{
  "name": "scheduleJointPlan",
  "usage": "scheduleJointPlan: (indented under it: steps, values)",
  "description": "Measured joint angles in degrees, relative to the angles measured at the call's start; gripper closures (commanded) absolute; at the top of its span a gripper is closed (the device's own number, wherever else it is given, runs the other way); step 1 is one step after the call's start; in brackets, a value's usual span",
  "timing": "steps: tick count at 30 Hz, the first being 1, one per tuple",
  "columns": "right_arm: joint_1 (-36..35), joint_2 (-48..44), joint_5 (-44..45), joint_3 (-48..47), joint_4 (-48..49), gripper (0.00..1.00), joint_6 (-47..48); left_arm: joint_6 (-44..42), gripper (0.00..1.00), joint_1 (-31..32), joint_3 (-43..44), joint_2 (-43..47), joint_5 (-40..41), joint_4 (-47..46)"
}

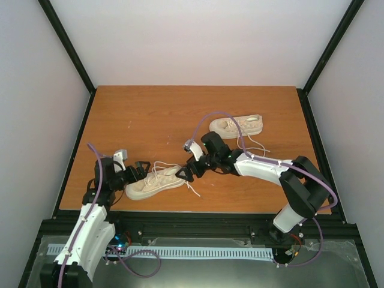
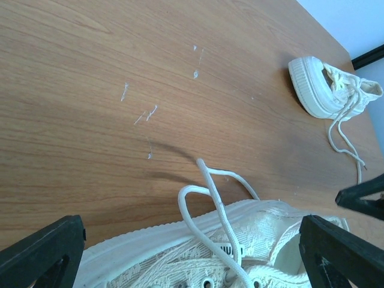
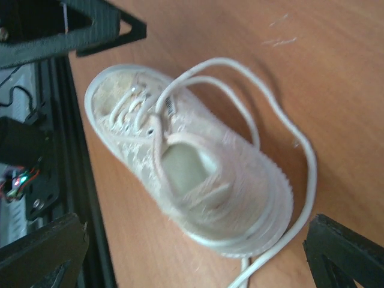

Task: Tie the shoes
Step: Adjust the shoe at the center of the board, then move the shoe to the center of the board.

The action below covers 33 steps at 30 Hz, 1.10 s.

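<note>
Two cream shoes lie on the wooden table. The near shoe [image 1: 155, 182] sits by the front edge, its white laces [image 2: 204, 198] untied and looping onto the wood. My left gripper [image 1: 141, 170] is open at its left end, and in the left wrist view the left gripper [image 2: 191, 240] has its jaws wide over the laced top of the near shoe [image 2: 180, 258]. My right gripper [image 1: 186, 171] is open at the shoe's right end, and in the right wrist view the right gripper [image 3: 192, 246] hovers over the heel [image 3: 240, 204]. The far shoe [image 1: 236, 126] lies behind the right arm, laces loose.
A black metal rail [image 1: 198, 222] runs along the table's front edge, close to the near shoe. Black frame posts and pale walls close in the left, right and back sides. Small white scuffs [image 2: 144, 114] mark the wood.
</note>
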<state>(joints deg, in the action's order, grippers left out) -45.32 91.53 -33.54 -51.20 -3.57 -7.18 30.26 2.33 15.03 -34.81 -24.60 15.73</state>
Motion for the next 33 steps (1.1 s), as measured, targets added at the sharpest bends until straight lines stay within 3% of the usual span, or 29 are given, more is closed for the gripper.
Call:
scheduleJointPlan:
  steps: [3,9,18,24,29,33]
  values:
    - [-0.2,2.1,2.2,-3.2,-0.2,0.00,0.1,0.0,0.00,0.1,0.0,-0.4,0.0,0.4]
    - [-1.8,16.6,3.2,-19.4,-4.0,0.00,3.1,0.7,0.00,0.8,0.0,1.4,0.5,1.6]
    - [-9.3,18.3,10.2,-17.8,-9.0,0.00,9.6,1.0,0.00,1.0,-0.1,0.6,1.2,2.0]
    - [-12.5,20.8,16.1,-21.6,-13.0,0.01,15.0,1.0,0.00,1.0,-0.1,0.2,1.5,2.2]
    - [-13.5,22.0,19.9,-23.8,-14.2,0.17,16.5,1.0,0.00,1.0,-0.1,0.4,1.8,2.2]
    - [-14.6,21.9,22.3,-23.9,-14.2,0.49,15.0,1.0,0.00,1.0,-0.1,0.4,1.9,2.2]
